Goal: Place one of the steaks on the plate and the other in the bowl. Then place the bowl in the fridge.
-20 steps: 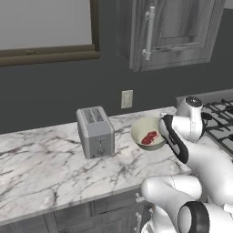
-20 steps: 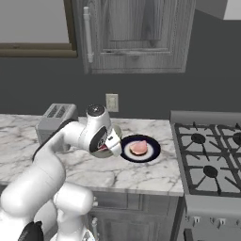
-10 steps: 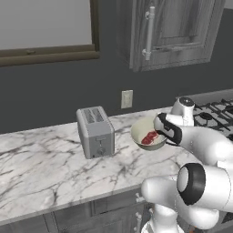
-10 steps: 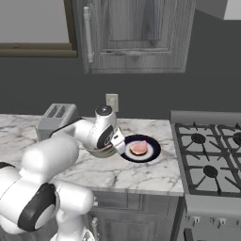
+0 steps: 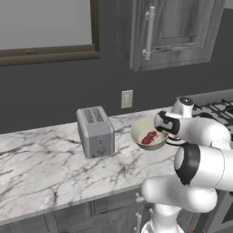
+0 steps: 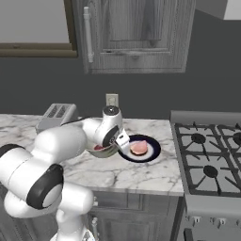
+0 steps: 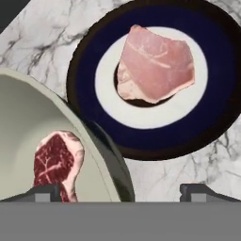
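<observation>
We see the gripper (image 7: 122,190) spread wide, holding nothing, straddling the bowl (image 7: 28,122) rim; red steak (image 7: 54,164) inside, pink steak (image 7: 155,63) on the plate (image 7: 84,75).

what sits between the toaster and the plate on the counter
The cream-green bowl with the dark red steak in it sits between the toaster and the navy-rimmed plate; the right base view shows it, partly behind the arm.
</observation>
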Controlling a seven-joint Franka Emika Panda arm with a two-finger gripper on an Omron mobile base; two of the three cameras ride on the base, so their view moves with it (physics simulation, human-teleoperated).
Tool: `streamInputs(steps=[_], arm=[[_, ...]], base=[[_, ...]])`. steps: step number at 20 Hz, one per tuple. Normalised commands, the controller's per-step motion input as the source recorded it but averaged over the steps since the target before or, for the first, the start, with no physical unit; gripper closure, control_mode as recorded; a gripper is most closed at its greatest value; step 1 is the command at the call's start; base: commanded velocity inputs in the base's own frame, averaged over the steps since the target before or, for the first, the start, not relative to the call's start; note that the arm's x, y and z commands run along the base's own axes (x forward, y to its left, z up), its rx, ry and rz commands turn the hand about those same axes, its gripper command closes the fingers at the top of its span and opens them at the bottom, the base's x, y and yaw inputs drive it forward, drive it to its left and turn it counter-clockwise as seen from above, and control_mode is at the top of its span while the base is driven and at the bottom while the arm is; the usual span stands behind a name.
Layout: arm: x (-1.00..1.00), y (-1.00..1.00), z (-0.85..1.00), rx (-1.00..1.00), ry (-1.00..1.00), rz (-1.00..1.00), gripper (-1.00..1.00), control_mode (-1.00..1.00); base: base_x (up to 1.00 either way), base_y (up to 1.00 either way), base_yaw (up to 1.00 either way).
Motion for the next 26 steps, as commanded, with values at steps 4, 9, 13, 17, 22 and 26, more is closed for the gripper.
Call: streamInputs(steps=[4, 9, 13, 17, 22, 26], arm=[[0.07, 0.0, -0.23, 0.0, 0.0, 0.0, 1.0, -1.0], [0.03, 0.0, -0.06, 0.0, 0.0, -0.01, 1.0, -1.0], [-0.13, 0.03, 0.05, 0.0, -0.01, -0.05, 1.0, -1.0], [-0.32, 0.18, 0.3, 0.0, -0.03, -0.09, 1.0, -1.0], [-0.47, 0.3, 0.47, 0.0, -0.12, -0.07, 1.0, -1.0], [-0.6, 0.19, 0.51, 0.0, -0.22, -0.18, 1.0, -1.0]], base=[[0.0, 0.0, 0.0], [0.0, 0.0, 0.0], [0.0, 0.0, 0.0], [0.0, 0.0, 0.0], [0.0, 0.0, 0.0], [0.0, 0.0, 0.0]])
